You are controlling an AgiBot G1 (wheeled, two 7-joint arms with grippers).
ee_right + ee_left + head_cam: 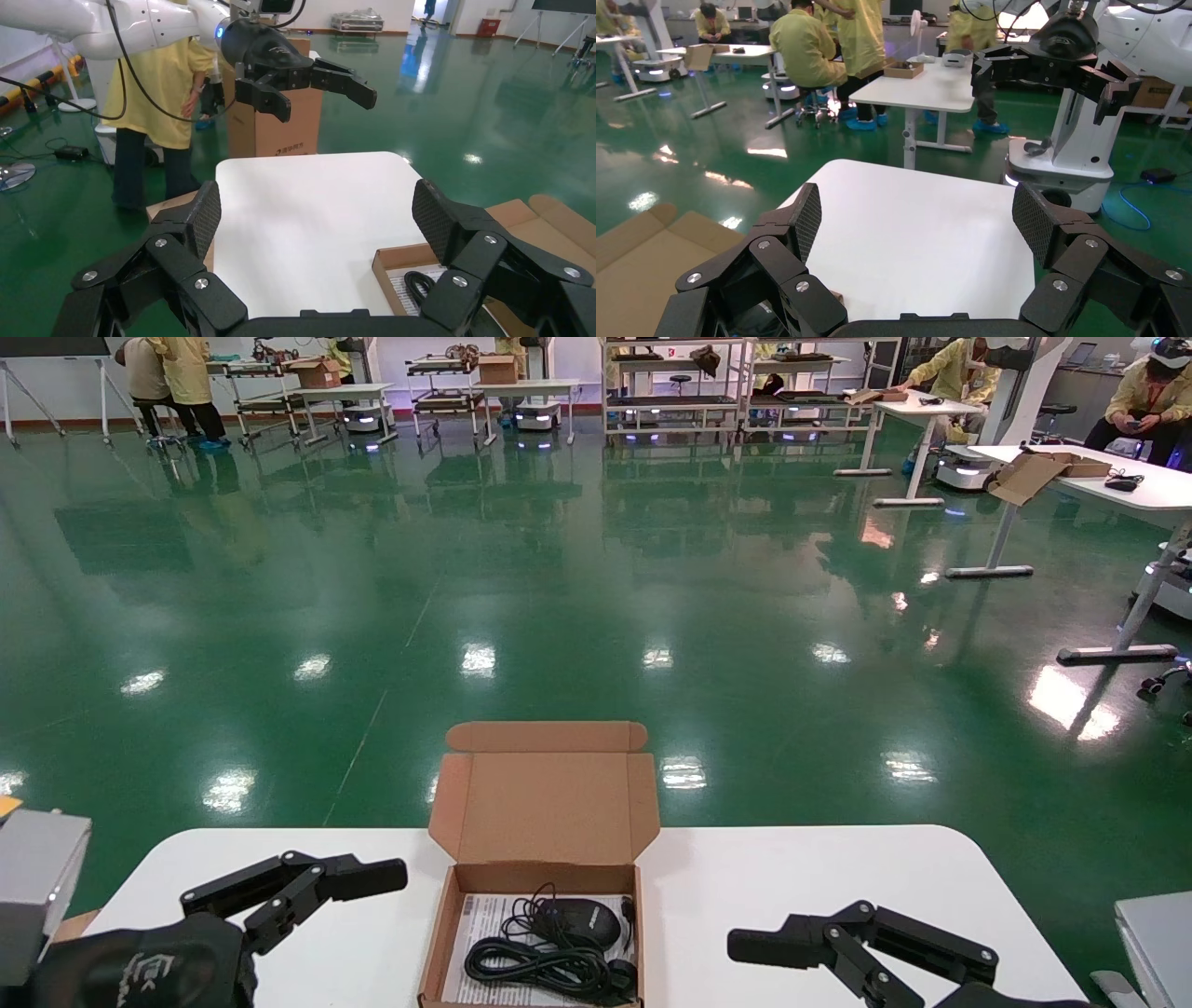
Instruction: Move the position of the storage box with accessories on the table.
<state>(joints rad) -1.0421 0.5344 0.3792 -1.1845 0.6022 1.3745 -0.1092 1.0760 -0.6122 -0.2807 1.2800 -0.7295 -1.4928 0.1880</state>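
Green glossy floor [521, 570] stretches behind a white table [792, 877] in the head view, with yellow-coated workers [177, 379] and other workbenches far off. On the table's near middle sits the storage box [545, 822], its hinged lid standing open toward the far side. Inside lie a black wired mouse [577, 922], its coiled cable [549, 963] and a white printed sheet [480, 933] beneath them. Left of the box hovers the left gripper [317, 887], fingers spread apart, clear of the cardboard. To the right, the right gripper [829, 947] also hangs with fingers spread, holding nothing and apart from the box.

Left wrist view: the left gripper [916, 221] is wide open over bare table [912, 232], its textured pads [807, 217] empty. The box's brown lid [645, 260] shows at one edge, and the right gripper [1053, 67] hangs opposite, above the far end of the table.

Right wrist view: the right gripper [316, 217] gapes open over the table [309, 210], with a corner of the storage box [400, 263] and a loop of black cable [420, 288] beside one finger. Across the table the left gripper [316, 88] hangs open, and a person in yellow [165, 105] stands behind it.
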